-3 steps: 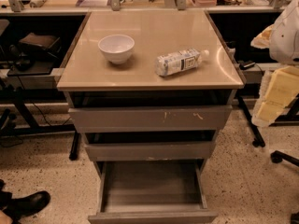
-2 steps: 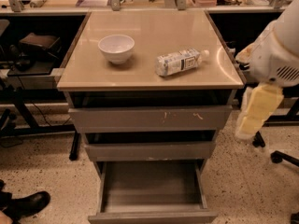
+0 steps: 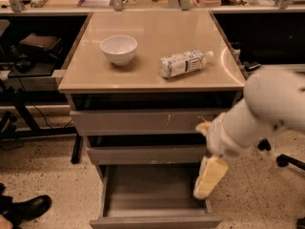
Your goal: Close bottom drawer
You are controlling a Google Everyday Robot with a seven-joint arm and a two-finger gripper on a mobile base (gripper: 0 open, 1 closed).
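Observation:
The bottom drawer (image 3: 152, 190) of the beige-topped cabinet (image 3: 152, 75) is pulled far out, its deep grey tray empty and its front panel (image 3: 157, 222) at the bottom edge of the view. The middle drawer (image 3: 147, 154) and the top drawer (image 3: 143, 122) stand slightly out. My white arm (image 3: 257, 113) reaches in from the right, and its gripper (image 3: 208, 176), with pale yellow fingers pointing down, hangs over the right side wall of the bottom drawer.
A white bowl (image 3: 118, 48) and a plastic bottle lying on its side (image 3: 185, 63) rest on the cabinet top. A black shoe (image 3: 26, 208) is on the speckled floor at the lower left. A chair base (image 3: 286, 160) stands at the right. Desks with clutter flank the cabinet.
My arm has swung in from the right edge, leftward and downward, bringing the gripper from beside the cabinet top to the bottom drawer's right side. The drawers have not moved.

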